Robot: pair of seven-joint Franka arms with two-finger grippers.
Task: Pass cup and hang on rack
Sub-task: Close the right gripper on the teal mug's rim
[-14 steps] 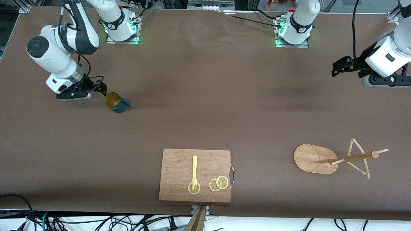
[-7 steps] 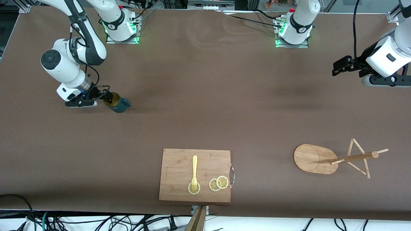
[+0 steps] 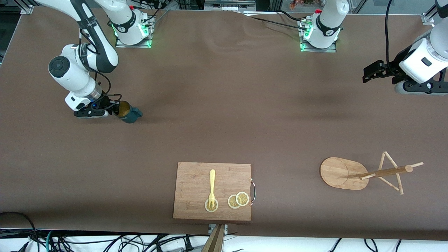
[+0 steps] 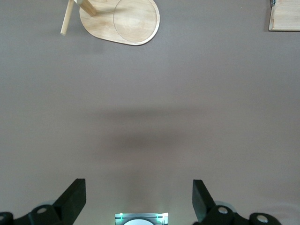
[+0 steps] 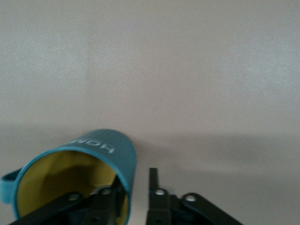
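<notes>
In the right wrist view the cup (image 5: 77,176) is cut off by the picture's edge, so its base and most of its handle are out of sight, and whether the right gripper (image 5: 136,199) actually touches the rim cannot be told. In the left wrist view only part of the rack (image 4: 126,23) and 1 corner of the cutting board (image 4: 285,16) show.

Table (image 3: 224,105): covered by a brown cloth.
Cutting board (image 3: 196,182): laid flat near the table edge closest to the front camera, about midway along it.
Metal handle (image 3: 253,190): fixed to the board's short edge toward the left arm's end.
Fork (image 3: 211,187): yellow, laid on the board, tines resting on one lemon slice (image 3: 211,205).
Two more slices (image 3: 238,200): overlapping, beside the handle.
</notes>
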